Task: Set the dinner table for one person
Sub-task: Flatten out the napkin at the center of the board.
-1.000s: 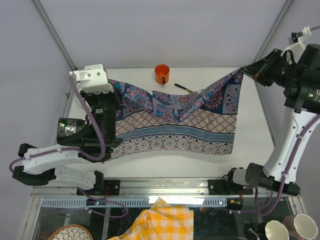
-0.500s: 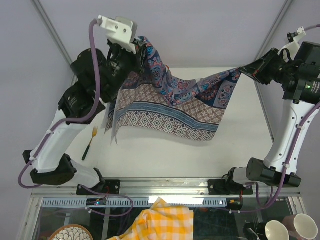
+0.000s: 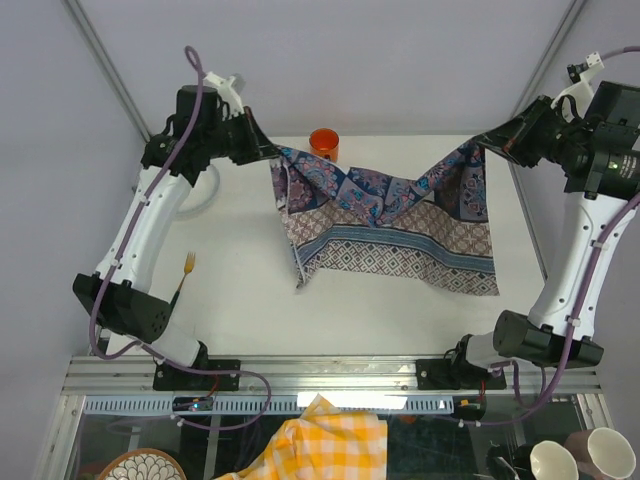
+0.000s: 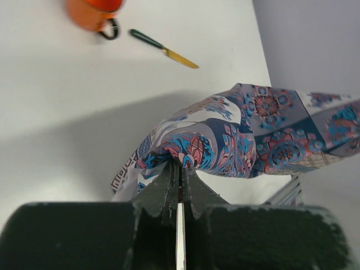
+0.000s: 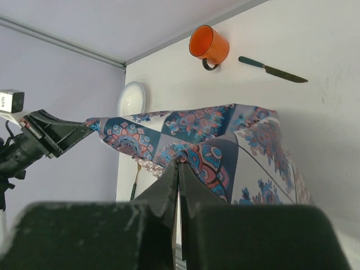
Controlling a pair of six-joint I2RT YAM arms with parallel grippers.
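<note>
The bench (image 3: pixel 240 300) lies below both pairs of fingers, white and mostly bare, with no place laid on it yet. The patterned cloth (image 3: pixel 390 225) is strung between them. The left fingers (image 3: pixel 272 152) are pinched tight on one top corner and the right fingers (image 3: pixel 485 142) on the other. The middle sags in a deep fold and the rest hangs toward the near side. I cannot tell whether its lower hem touches the bench.

The lowering looks like the main hazard. The white plate (image 3: pixel 205 195) sits partly under the left arm (image 3: pixel 150 230), on the near side of the left fingers. The orange mug (image 3: pixel 323 145) stands just beside the left fingers, on the side toward the right fingers, close behind the cloth's top edge. The knife (image 5: pixel 273 68) lies beyond the hanging cloth, between the two pairs of fingers. If the cloth is laid down toward the far side, it could bury the mug and knife or tip the mug.

Each grip holds only a small bunch of fabric. A pull apart to take out the sag could slip a corner free and drop that side in a heap.

The fork (image 3: pixel 183 275) lies well to the near side of the left fingers, beside the arm. A low sweep of that arm could knock it.
</note>
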